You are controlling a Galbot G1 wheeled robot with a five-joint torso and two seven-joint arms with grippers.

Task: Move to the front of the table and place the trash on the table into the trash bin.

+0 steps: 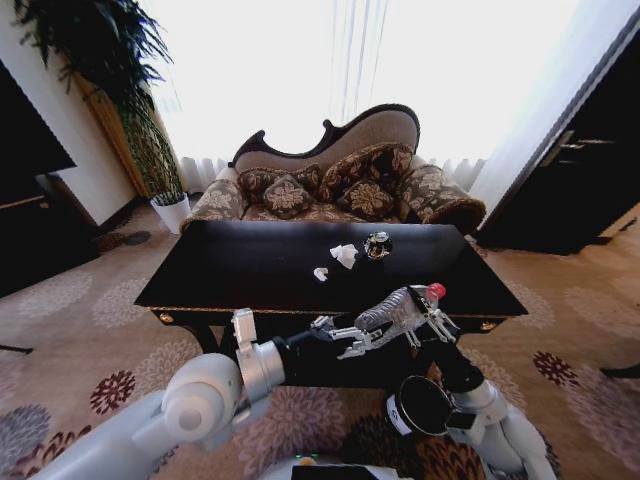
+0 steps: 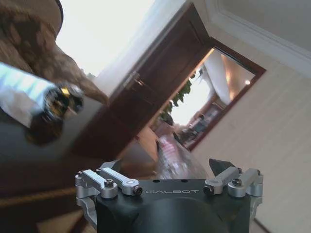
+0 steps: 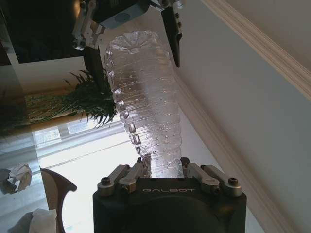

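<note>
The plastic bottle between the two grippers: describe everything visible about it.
The bottle is clear, ribbed, crumpled-looking plastic with a red cap. It is held lying roughly level in the air just in front of the table, not touching it. The right gripper is shut on its neck end; the left gripper meets its base end, fingers on either side of it.

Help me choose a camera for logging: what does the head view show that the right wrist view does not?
The head view adds the red cap, the front edge of the table and the floral carpet. The right wrist view adds the ceiling moulding and a close look at the ribbed wall of the clear bottle. Both share that bottle, held at its cap end by the right gripper, the left gripper at its base, and white trash on the table.
</note>
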